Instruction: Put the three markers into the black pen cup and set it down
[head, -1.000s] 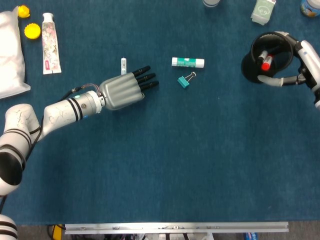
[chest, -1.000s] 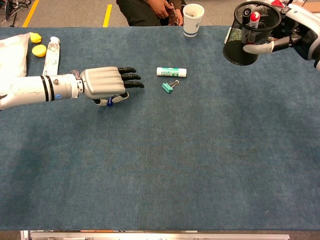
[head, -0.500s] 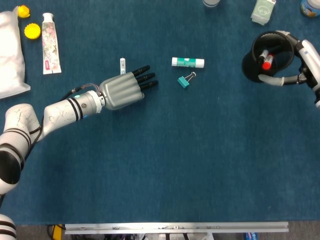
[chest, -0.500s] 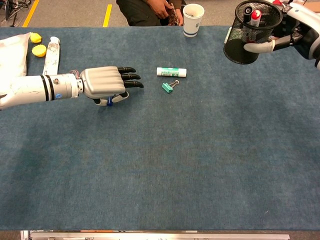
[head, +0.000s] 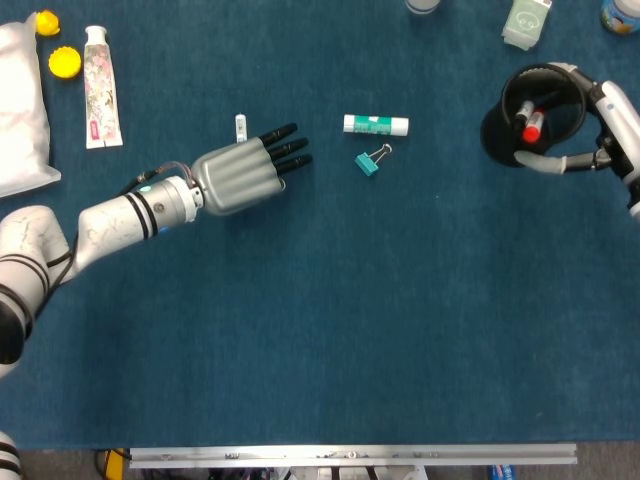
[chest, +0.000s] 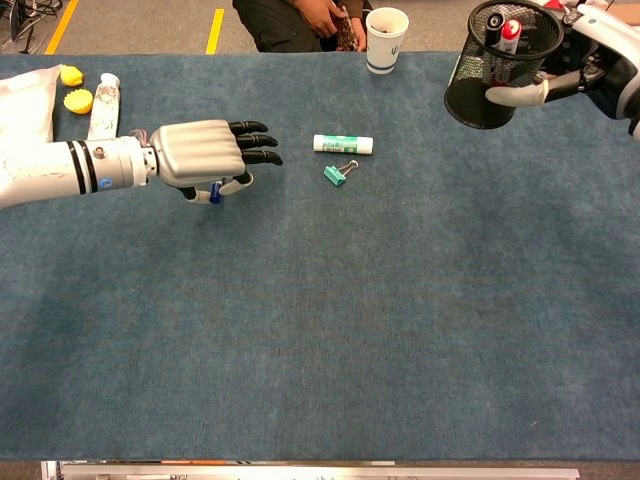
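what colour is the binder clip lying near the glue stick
Teal, with silver wire handles. The binder clip shows best in the head view, just below the glue stick.

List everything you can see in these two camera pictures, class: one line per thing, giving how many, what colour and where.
Black mesh pen cup: one, held up at far right.
Markers in cup: two visible, red-capped and black-capped.
Blue-capped white marker: one, under the left hand.
Green-and-white glue stick: one, table centre.
Teal binder clip: one, beside the glue stick.
Floral white tube: one, far left.
Yellow caps: two, far left.
White plastic bag: one, left edge.
White paper cup: one, far edge.
Left hand: grey, black fingers, gripping the third marker.
Right hand: white, gripping the cup.
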